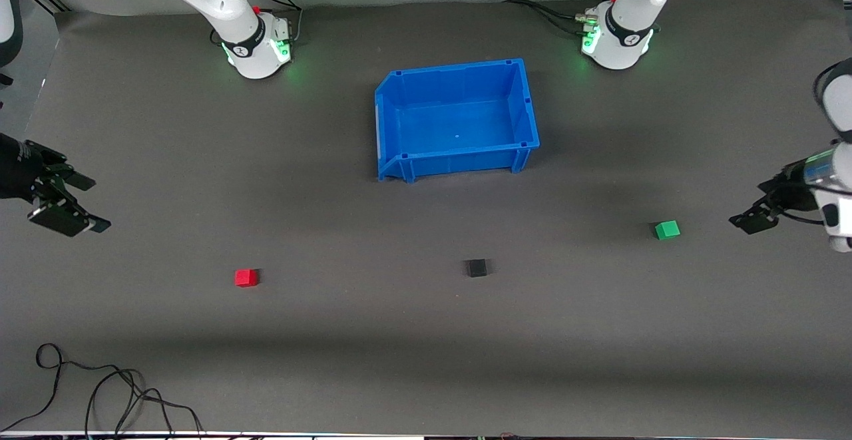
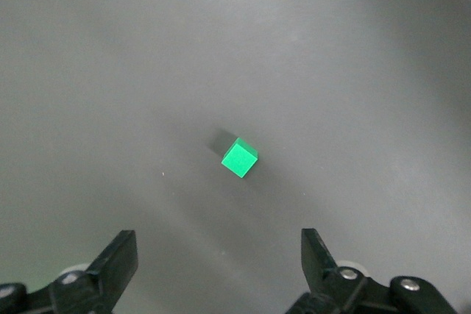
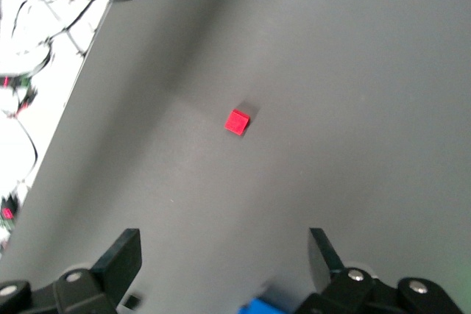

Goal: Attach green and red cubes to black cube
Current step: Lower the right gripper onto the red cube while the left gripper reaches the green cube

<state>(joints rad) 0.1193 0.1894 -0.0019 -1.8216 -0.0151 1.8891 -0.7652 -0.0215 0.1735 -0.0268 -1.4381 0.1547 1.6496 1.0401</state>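
Three small cubes lie apart on the dark table, in a loose row nearer the front camera than the bin. The red cube (image 1: 245,277) (image 3: 237,122) lies toward the right arm's end. The black cube (image 1: 476,267) is in the middle, and the green cube (image 1: 667,229) (image 2: 239,158) lies toward the left arm's end. My left gripper (image 1: 752,206) (image 2: 219,244) hangs open over the table's end, apart from the green cube. Over the right arm's end of the table, my right gripper (image 1: 90,204) (image 3: 221,244) is open and empty, apart from the red cube.
An open-topped blue bin (image 1: 526,104) stands mid-table between the arm bases, farther from the front camera than the cubes. Loose black cables (image 1: 100,393) lie near the table's front edge at the right arm's end.
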